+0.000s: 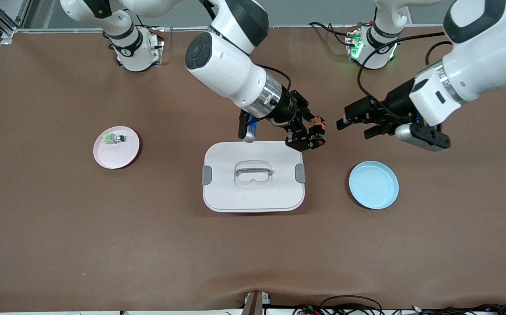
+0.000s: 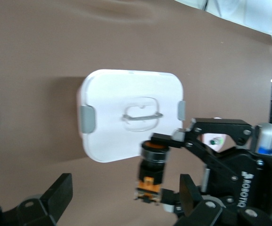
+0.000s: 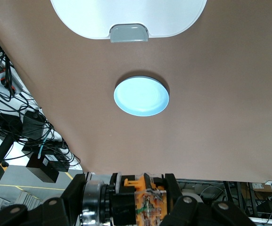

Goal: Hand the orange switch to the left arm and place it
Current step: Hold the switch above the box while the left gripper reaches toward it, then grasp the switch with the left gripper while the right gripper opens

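Right end effector, frame centre above the box, clamps our orange switch; handover pending, left end effector gaping, we must close in.

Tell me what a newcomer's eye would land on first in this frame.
The right gripper, shut on the orange switch, hangs above the box's corner toward the left arm's end. The open left gripper faces it in the air, above the table near the blue plate.
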Robot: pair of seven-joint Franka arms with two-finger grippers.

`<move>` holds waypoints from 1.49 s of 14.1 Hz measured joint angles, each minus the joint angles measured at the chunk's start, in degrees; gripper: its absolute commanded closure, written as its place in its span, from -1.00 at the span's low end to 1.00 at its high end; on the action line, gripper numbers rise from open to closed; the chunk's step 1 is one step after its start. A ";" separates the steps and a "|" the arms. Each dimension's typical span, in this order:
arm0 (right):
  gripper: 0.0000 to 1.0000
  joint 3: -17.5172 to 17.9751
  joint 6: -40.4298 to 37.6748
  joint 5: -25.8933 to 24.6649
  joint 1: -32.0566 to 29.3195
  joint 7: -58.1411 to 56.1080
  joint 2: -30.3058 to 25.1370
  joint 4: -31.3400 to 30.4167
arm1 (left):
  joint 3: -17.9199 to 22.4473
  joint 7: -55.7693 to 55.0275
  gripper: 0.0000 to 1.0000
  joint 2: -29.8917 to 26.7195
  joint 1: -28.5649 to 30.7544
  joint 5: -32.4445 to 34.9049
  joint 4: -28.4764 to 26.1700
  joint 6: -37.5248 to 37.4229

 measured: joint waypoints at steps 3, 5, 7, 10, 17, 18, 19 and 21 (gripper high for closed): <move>1.00 0.01 0.10 0.00 0.00 0.00 0.00 0.20 | -1.94 -0.01 -0.87 0.00 -0.01 -0.89 -1.43 1.14; 1.00 0.02 0.15 0.00 0.00 0.01 0.01 0.46 | -3.00 0.01 -0.75 0.00 0.00 -0.90 -2.83 3.38; 1.00 0.02 0.18 0.00 0.00 0.03 0.02 0.61 | -4.38 0.04 -0.44 0.01 -0.01 -0.90 -4.62 6.29; 1.00 0.02 0.19 0.00 0.00 0.03 0.04 0.62 | -5.63 0.04 0.52 0.02 -0.02 -0.91 -5.81 7.45; -1.00 -0.01 0.52 0.16 0.00 0.03 0.15 0.73 | -5.68 1.30 1.00 0.01 0.25 -1.09 -6.16 7.46; -1.00 0.03 1.29 0.16 0.01 0.03 0.19 0.74 | -5.65 1.29 1.00 0.02 0.30 -0.89 -6.17 7.46; -1.00 0.00 2.32 0.16 0.01 0.03 0.20 0.77 | -5.56 1.22 1.00 0.02 0.46 -0.05 -6.23 7.46; -1.00 -0.07 3.26 0.16 0.00 0.01 0.20 0.93 | -5.45 0.97 1.00 0.03 1.35 4.01 -6.38 7.42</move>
